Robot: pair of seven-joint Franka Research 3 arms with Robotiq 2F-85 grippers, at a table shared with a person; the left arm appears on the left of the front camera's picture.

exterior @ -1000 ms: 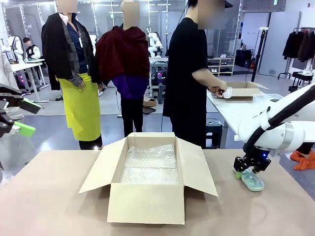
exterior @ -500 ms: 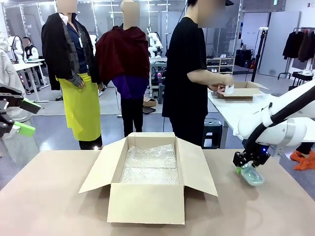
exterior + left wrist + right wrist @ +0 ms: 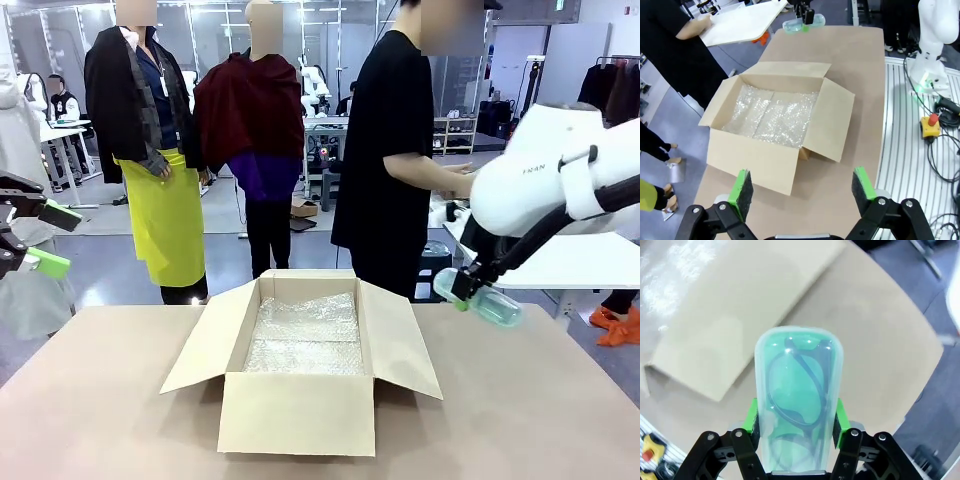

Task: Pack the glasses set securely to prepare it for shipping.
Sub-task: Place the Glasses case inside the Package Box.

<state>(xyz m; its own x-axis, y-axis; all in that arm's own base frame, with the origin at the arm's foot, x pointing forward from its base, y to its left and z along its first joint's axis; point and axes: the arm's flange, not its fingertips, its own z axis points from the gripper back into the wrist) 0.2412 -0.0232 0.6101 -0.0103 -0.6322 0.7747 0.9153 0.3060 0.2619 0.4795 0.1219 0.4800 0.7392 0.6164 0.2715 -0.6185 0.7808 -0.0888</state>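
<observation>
Mint-green glasses pack (image 3: 497,306) is hanging mid-right above the counter (image 3: 520,400), the right end effector (image 3: 796,417) clamping it, likely for boxing; left end effector (image 3: 802,187) is gaping, empty.

One cardboard box (image 3: 300,400) stands mid-tabletop, lined with bubble wrap (image 3: 305,335); whether that is one sheet or several cannot be told. One mint-green pack (image 3: 492,304) holds one pair of dark-rimmed glasses (image 3: 800,390), above the tabletop's right edge. Two grippers show: left gripper (image 3: 802,186) and right gripper (image 3: 462,297). One person (image 3: 385,150) stands beyond the far edge.
</observation>
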